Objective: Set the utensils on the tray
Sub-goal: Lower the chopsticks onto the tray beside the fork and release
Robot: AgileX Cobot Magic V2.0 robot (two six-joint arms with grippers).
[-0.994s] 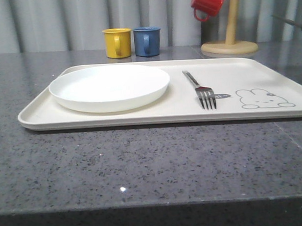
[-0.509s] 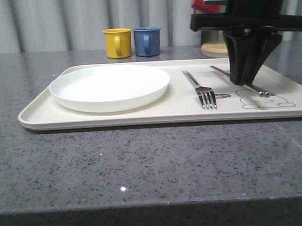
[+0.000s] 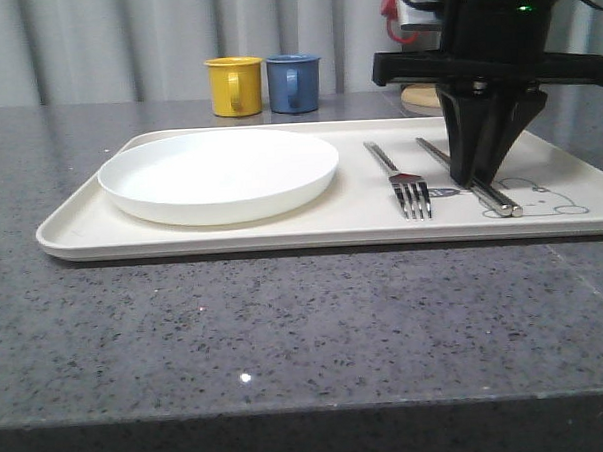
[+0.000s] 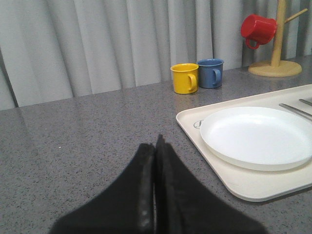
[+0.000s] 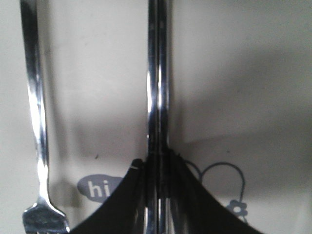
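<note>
Two black grippers are yours to watch here. The right gripper (image 3: 476, 175), at the right of the front frame, stands tips-down over the large cream plastic tray with rounded corners (image 3: 282, 232), its jaws clenched on the pair of slim silver metal chopsticks (image 3: 490, 195); in the right wrist view the two black fingers (image 5: 185, 187) pinch that pair (image 5: 157, 92) from either side with no gap showing. The chopsticks run from behind the gripper toward the lower right of the front frame, their near ends over the line-drawn rabbit (image 3: 540, 196); they seem to lie on the tray surface, though you cannot be sure from this angle. The left gripper (image 4: 156, 146) sits at the bottom centre of its wrist view with its jaws pressed together on nothing, above the grey speckled stone counter (image 4: 87, 131).

On the tray, the silver four-tined fork (image 3: 402, 180) lies just left of the chopsticks, tines toward the bottom of the frame. The round white plate (image 3: 219, 174) fills the tray's left half. Behind the tray stand a yellow mug (image 3: 234, 85) and a blue mug (image 3: 293, 82), side by side.
</note>
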